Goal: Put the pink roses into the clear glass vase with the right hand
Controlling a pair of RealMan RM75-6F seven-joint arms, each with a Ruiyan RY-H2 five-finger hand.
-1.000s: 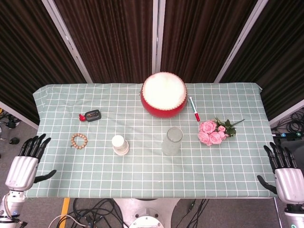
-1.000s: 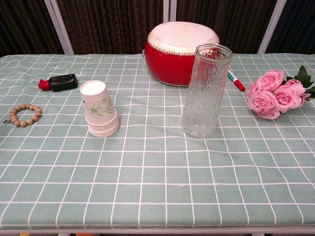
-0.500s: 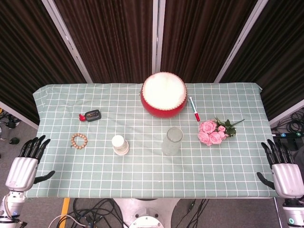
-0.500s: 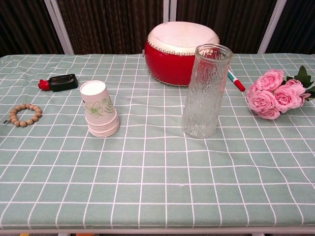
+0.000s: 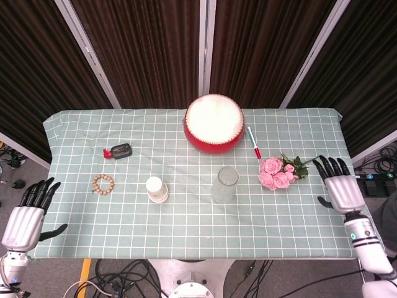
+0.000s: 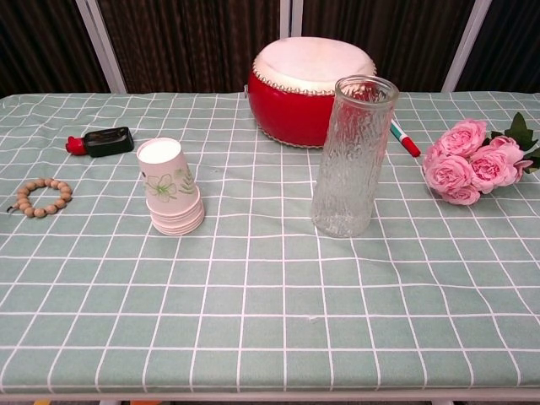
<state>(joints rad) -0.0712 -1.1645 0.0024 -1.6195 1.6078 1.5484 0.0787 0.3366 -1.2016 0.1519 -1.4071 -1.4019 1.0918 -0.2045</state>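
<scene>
The pink roses (image 5: 277, 173) lie on the table's right side, blooms toward the vase and green leaves pointing right; the chest view shows the pink roses (image 6: 469, 164) at its right edge. The clear glass vase (image 5: 224, 185) stands upright and empty near the table's middle, and the chest view shows this clear glass vase (image 6: 350, 158) too. My right hand (image 5: 340, 186) hovers open, fingers spread, just right of the roses' leaves and apart from them. My left hand (image 5: 27, 213) hangs open off the table's left front corner. Neither hand appears in the chest view.
A red drum (image 5: 213, 123) sits at the back centre, with a red-capped marker (image 5: 254, 143) to its right. A stack of paper cups (image 5: 157, 189) stands left of the vase. A bead bracelet (image 5: 103, 183) and a black bottle (image 5: 119, 151) lie on the left.
My right hand has moved down and inward from the table's front right corner to beside the roses. My left hand has drifted slightly down and left.
</scene>
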